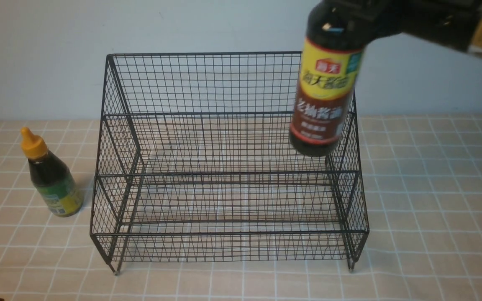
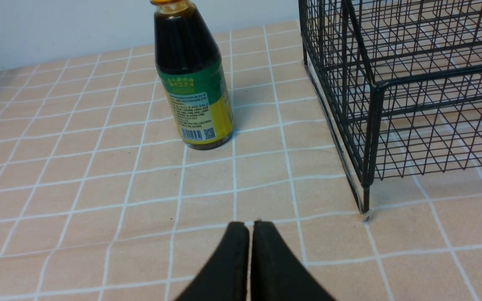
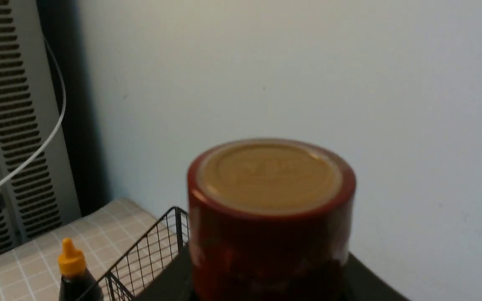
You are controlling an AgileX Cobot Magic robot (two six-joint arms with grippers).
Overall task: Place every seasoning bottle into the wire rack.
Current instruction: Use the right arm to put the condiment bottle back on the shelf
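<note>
**Tall bottle poised over the rack's right end, short one waiting at the left**

At the 9 o'clock side of the wire rack (image 1: 228, 167), the short bottle (image 1: 50, 179) stands upright on the tabletop (image 1: 433, 209), outside the mesh. It is nearer the left pincer (image 2: 251, 225), which is clenched on nothing. At the rack's 3 o'clock end, the right pincer (image 1: 349, 19) grasps the tall bottle (image 1: 326, 96) near its neck. The bottle's long axis runs almost 12 to 6, with the base leaning toward 7, just beside the side wall. Whether the base has cleared the upper tier's rail cannot be told. A straight descent looks likely to seat it.
</note>
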